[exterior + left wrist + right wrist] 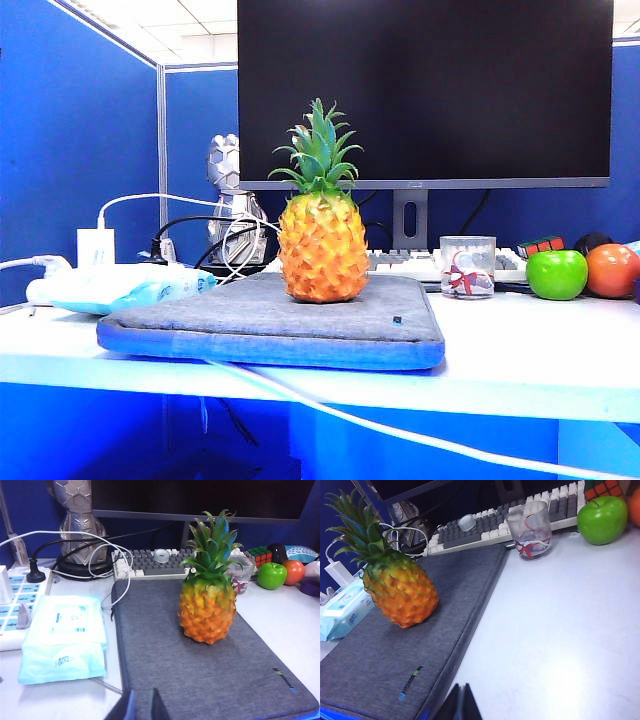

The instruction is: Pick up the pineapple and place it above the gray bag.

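A: The pineapple (322,245) looks like moulded plastic, with a bumpy, diamond-scaled skin that carries a slight sheen, and stiff green leaves.

B: And the gray bag (270,325) under it?

A: Woven cloth, matt, a fine heathered weave, soft and padded at the edges. The table (560,645) is smooth and white and throws back a soft glare.

B: The green apple (601,519)?

A: Glossy, smooth, with bright highlights. The cup (530,530) beside the keyboard (150,562) is clear and shiny; glass or plastic, I cannot tell. The packet (62,640) is thin crinkled plastic film. Both grippers, the left gripper (142,706) and the right gripper (462,705), show dark, matt fingertips.
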